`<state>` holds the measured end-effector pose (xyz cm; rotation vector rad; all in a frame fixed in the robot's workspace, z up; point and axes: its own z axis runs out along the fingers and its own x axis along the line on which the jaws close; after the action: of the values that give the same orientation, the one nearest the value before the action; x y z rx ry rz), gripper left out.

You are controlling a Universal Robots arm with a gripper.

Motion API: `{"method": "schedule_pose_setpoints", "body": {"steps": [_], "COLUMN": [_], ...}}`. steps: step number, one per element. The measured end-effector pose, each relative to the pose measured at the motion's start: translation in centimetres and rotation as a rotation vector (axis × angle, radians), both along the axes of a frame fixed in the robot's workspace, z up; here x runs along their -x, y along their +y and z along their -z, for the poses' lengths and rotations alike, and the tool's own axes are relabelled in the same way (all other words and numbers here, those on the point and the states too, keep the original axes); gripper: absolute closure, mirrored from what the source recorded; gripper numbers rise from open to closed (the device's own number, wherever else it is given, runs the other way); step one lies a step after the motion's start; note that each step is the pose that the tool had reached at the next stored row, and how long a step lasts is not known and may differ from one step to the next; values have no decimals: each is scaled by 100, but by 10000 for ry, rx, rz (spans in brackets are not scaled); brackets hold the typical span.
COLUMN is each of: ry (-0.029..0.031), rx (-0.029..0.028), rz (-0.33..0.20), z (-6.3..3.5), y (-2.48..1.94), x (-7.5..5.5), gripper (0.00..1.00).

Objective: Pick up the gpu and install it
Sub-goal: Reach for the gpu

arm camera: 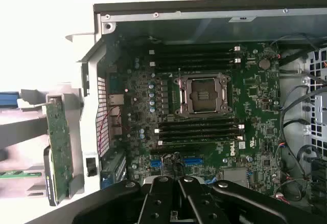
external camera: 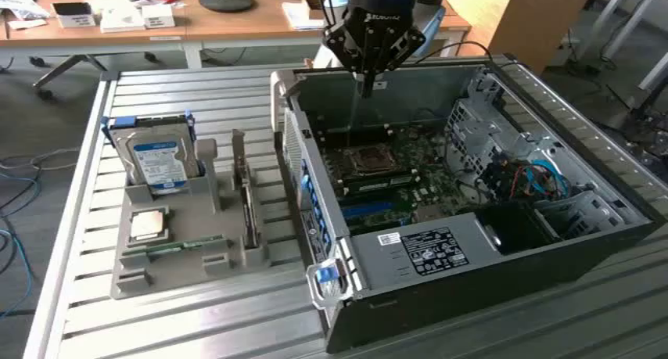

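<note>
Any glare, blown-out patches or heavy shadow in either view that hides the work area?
Wrist view: surroundings beyond the computer case wall are blown out to white, yet the motherboard is evenly lit. Exterior view: soft even light, no glare; mild shade inside the case below the claw.

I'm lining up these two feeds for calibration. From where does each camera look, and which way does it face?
Exterior view: off the arm, raised, looking down on the slatted table and open computer case; the shut pincer hangs above the case's far side.
Wrist view: on the wrist, looking down into the case at the motherboard; the pincer's black fingers show.
Shared: the case, the CPU socket, the pincer.
</note>
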<state>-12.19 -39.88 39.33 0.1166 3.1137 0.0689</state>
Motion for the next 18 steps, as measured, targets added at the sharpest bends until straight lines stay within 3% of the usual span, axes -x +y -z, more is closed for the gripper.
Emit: {"method": "schedule_pose_setpoints", "body": {"steps": [18], "ry": [-1], "rx": [0], "rz": [0], "z": [0], "y": [0], "x": [74], "gripper": [89]}}
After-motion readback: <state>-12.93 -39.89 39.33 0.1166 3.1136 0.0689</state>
